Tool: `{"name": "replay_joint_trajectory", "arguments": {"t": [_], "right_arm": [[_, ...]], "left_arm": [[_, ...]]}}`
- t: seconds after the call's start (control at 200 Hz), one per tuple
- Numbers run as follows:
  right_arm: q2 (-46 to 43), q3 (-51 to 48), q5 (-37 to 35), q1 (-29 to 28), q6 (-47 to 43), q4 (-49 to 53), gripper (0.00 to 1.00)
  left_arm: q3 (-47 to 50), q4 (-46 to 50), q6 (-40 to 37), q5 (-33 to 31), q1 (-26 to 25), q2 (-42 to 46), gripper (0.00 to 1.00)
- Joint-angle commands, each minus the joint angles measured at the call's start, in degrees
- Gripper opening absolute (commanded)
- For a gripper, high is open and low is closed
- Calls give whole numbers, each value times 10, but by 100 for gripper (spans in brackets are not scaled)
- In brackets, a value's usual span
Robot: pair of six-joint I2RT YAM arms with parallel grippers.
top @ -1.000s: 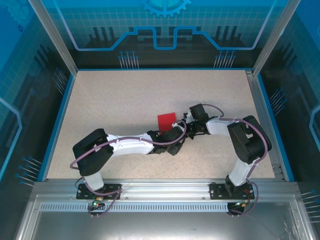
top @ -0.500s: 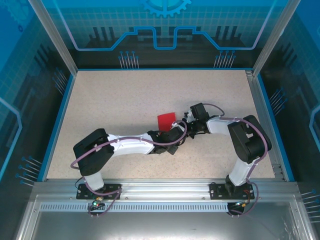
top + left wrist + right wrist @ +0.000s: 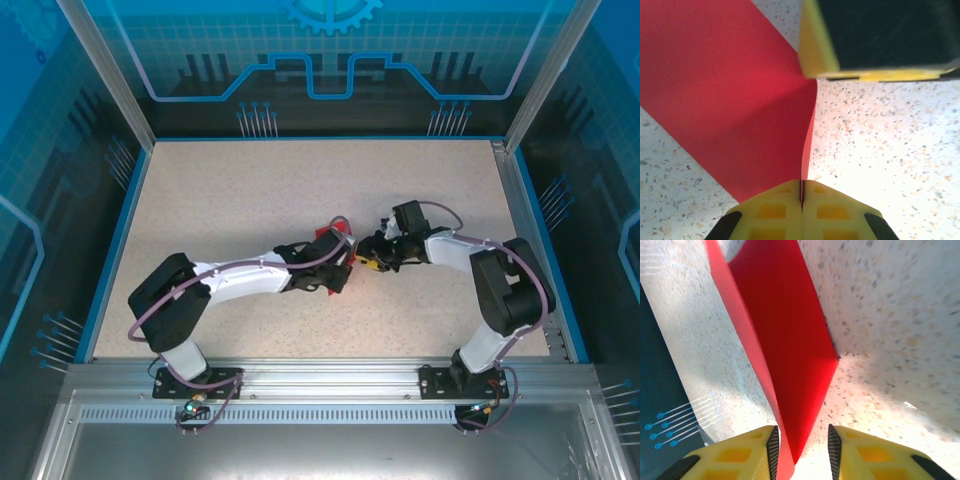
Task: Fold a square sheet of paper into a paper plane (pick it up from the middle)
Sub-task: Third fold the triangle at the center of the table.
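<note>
The square sheet of paper [image 3: 322,236] is bright red and stands lifted off the table, bent into a fold. In the left wrist view my left gripper [image 3: 802,194] is shut on a thin edge of the red paper [image 3: 725,95], with the right gripper's yellow finger [image 3: 815,40] just beyond. In the right wrist view my right gripper [image 3: 802,445] is open, and the folded paper [image 3: 785,335] hangs between its pads, lying against the left one. From above, the left gripper [image 3: 344,256] and right gripper [image 3: 366,252] meet tip to tip at the table's middle.
The speckled table [image 3: 230,190] is bordered by a blue rim [image 3: 110,250] and clear enclosure walls. Both arms reach inward from the near edge, with cables looping over the wrists.
The left gripper has closed on the paper and its hand has moved up and a little to the left. The right gripper has opened. The paper went from flat to lifted and is largely covered from above.
</note>
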State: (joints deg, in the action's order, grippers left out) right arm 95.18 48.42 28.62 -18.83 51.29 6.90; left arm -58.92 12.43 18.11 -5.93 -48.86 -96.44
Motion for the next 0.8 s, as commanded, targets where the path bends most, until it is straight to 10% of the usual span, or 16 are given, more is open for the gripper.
{"name": "replay_joint_trajectory", "arguments": {"t": [0.0,0.795], "right_arm": [[-34,1,-32,13,-36,57,35],[65,120,3,-29,-53,25,15]], "left_arm": [[17,-18,18,103,25,20,0],[20,14,-20,302,123,-15,1]]}}
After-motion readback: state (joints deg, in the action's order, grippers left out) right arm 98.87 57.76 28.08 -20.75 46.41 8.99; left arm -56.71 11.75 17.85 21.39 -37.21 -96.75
